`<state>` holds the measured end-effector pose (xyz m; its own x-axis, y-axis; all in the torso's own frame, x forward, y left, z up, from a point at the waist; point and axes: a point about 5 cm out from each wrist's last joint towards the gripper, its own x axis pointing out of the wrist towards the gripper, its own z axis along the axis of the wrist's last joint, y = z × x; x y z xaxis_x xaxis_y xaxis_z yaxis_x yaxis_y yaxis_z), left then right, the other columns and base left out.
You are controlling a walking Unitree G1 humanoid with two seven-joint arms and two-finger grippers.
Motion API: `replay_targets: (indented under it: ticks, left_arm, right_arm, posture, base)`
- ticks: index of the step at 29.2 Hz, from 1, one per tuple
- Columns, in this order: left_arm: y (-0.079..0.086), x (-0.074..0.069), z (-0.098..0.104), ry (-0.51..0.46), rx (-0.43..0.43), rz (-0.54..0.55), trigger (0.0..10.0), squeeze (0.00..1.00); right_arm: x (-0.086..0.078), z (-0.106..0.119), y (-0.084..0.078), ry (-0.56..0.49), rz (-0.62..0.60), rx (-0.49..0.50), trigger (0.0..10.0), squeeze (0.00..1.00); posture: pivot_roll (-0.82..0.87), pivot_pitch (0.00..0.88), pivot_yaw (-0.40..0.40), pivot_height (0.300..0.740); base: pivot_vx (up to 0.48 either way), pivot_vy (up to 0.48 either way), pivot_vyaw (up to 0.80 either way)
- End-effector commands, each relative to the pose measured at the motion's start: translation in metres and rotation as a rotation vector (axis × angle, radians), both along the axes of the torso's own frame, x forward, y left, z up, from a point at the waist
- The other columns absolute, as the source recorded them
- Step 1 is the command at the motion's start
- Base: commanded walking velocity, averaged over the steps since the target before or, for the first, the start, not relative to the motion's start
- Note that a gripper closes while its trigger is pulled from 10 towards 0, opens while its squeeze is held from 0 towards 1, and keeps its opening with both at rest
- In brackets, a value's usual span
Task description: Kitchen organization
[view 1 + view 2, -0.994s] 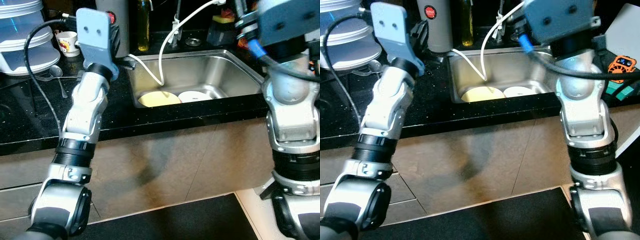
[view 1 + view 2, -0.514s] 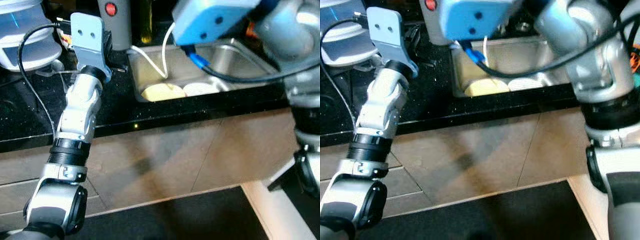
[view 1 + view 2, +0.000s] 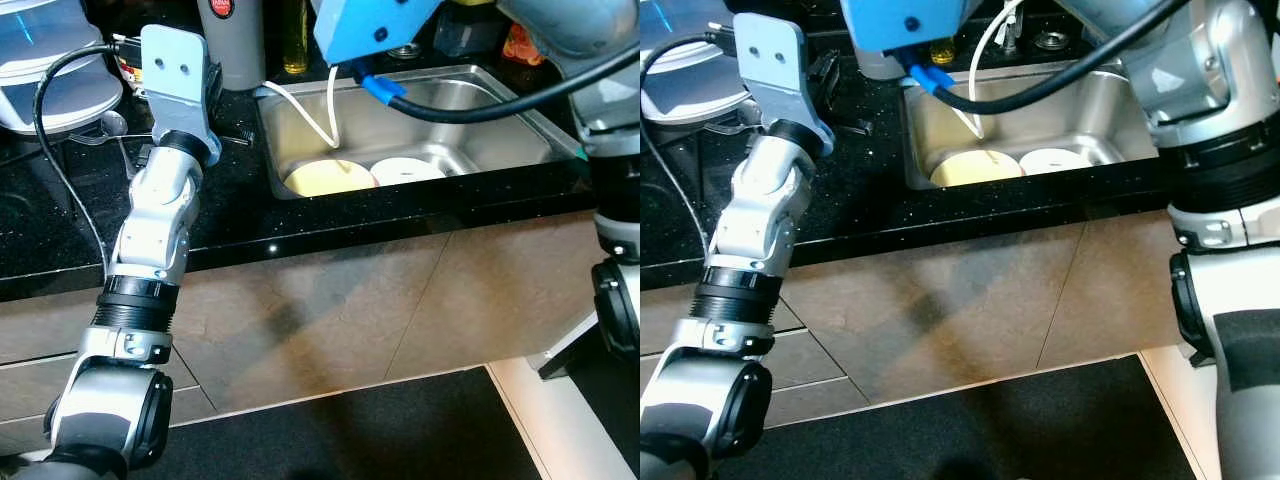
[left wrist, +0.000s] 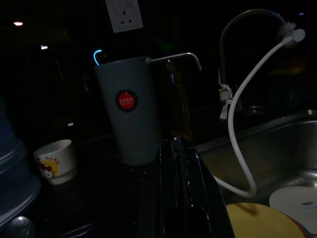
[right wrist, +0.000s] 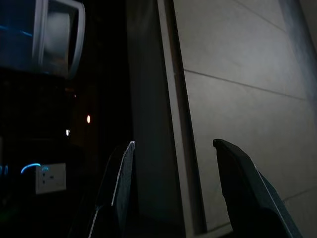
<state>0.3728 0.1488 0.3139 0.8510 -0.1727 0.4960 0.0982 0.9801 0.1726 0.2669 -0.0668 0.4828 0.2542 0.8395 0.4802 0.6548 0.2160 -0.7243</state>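
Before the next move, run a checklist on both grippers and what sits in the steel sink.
1. Left gripper shut and empty, above the black counter near the tall grey tumbler: ok.
2. Right gripper open, holding nothing, raised and facing a wall: ok.
3. Round yellow plate and round white plate lie flat in the stainless steel sink: ok.
4. White faucet hose droops into the sink, its bend just above the yellow plate: not ok, it may snag a reach.
5. Whether the two plates overlap: cannot tell.
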Motion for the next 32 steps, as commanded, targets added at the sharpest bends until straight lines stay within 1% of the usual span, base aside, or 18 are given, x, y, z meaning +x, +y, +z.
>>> replay_targets:
  ticks: [1,2,6,8,11,15,17,19,21,22,23,26,27,28,29,30,31,32]
  left_arm:
    - [0.001,0.001,0.003,-0.008,0.007,0.007,10.0,0.0]
    - [0.002,0.001,0.004,-0.011,-0.001,0.004,10.0,0.0]
    - [0.002,0.0,0.002,-0.014,0.005,0.01,10.0,0.0]
    - [0.002,0.0,0.002,-0.014,-0.001,0.013,10.0,0.0]
    - [0.002,-0.001,0.001,-0.016,0.002,0.011,10.0,0.0]
    - [0.005,-0.001,0.0,-0.015,-0.001,0.025,10.0,0.0]
    - [0.005,-0.001,-0.001,-0.016,-0.007,0.026,10.0,0.0]
    - [0.005,-0.001,-0.003,-0.013,-0.006,0.028,10.0,0.0]
    - [0.007,-0.001,-0.006,-0.004,-0.008,0.039,10.0,0.0]
    - [0.007,-0.001,-0.006,-0.004,-0.008,0.039,10.0,0.0]
    - [0.008,-0.001,-0.007,-0.003,-0.01,0.043,10.0,0.0]
    - [0.011,-0.004,-0.011,0.006,-0.005,0.06,10.0,0.0]
    - [0.011,-0.004,-0.011,0.006,-0.005,0.06,10.0,0.0]
    - [0.013,-0.005,-0.013,0.016,-0.003,0.067,10.0,0.0]
    - [0.013,-0.005,-0.013,0.016,-0.003,0.067,10.0,0.0]
    - [0.016,-0.006,-0.016,0.031,-0.003,0.073,10.0,0.0]
    - [0.016,-0.006,-0.016,0.031,-0.003,0.073,10.0,0.0]
    - [0.019,-0.008,-0.02,0.046,0.003,0.078,10.0,0.0]
  right_arm:
    - [-0.006,0.0,0.011,-0.02,0.025,-0.058,10.0,0.0]
    - [-0.007,0.0,0.013,-0.022,0.029,-0.073,10.0,0.0]
    - [-0.009,0.008,0.001,-0.045,0.019,-0.035,10.0,0.0]
    - [-0.007,0.008,0.01,-0.026,0.042,-0.065,10.0,0.0]
    - [-0.008,0.008,0.012,-0.023,0.047,-0.07,10.0,0.0]
    - [-0.014,0.003,0.025,-0.037,0.104,-0.097,10.0,0.0]
    - [-0.018,-0.002,0.03,-0.011,0.176,-0.064,10.0,0.0]
    - [-0.015,-0.007,0.029,0.014,0.175,-0.049,10.0,0.0]
    - [0.015,-0.028,-0.001,0.213,0.142,0.145,10.0,0.0]
    - [0.015,-0.028,-0.001,0.213,0.142,0.145,10.0,0.0]
    - [0.024,-0.034,-0.012,0.285,0.143,0.22,10.0,0.0]
    - [0.052,-0.096,-0.039,0.619,0.202,0.57,10.0,0.0]
    - [0.052,-0.096,-0.039,0.619,0.202,0.57,10.0,0.0]
    - [0.058,-0.128,-0.049,0.747,0.206,0.724,10.0,0.0]
    - [0.058,-0.128,-0.049,0.747,0.206,0.724,10.0,0.0]
    - [0.062,-0.159,-0.059,0.863,0.208,0.907,10.0,0.0]
    - [0.062,-0.159,-0.059,0.863,0.208,0.907,10.0,0.0]
    - [0.063,-0.189,-0.073,0.96,0.185,1.127,10.0,0.0]
  posture:
    - [-0.01,0.093,0.05,0.74]
    - [-0.01,0.093,0.05,0.74]
    - [-0.01,0.078,0.041,0.74]
    - [-0.01,0.085,0.028,0.74]
    - [-0.01,0.082,0.025,0.74]
    - [-0.01,0.074,0.018,0.74]
    - [-0.02,0.078,0.013,0.74]
    - [-0.02,0.078,0.013,0.74]
    - [-0.02,0.069,0.01,0.74]
    - [-0.02,0.069,0.01,0.74]
    - [-0.01,0.07,0.001,0.74]
    - [0.0,0.066,-0.011,0.74]
    - [0.0,0.066,-0.011,0.74]
    - [0.01,0.07,-0.005,0.74]
    - [0.01,0.07,-0.005,0.74]
    - [0.02,0.066,-0.008,0.74]
    - [0.02,0.066,-0.008,0.74]
    - [0.02,0.062,0.003,0.74]
  base:
    - [0.0,0.0,0.0]
    - [0.0,0.0,0.0]
    - [0.0,0.0,0.0]
    - [0.0,0.0,0.0]
    - [0.0,0.0,0.0]
    - [0.0,0.0,0.0]
    - [0.0,0.0,0.0]
    - [0.0,0.0,0.0]
    - [0.0,0.0,0.0]
    - [0.0,0.0,0.0]
    - [0.0,0.0,0.0]
    - [0.0,0.0,0.0]
    - [0.0,0.0,0.0]
    - [0.0,0.0,0.0]
    - [0.0,0.0,0.0]
    - [0.0,0.0,0.0]
    - [0.0,0.0,0.0]
    - [0.0,0.0,0.0]
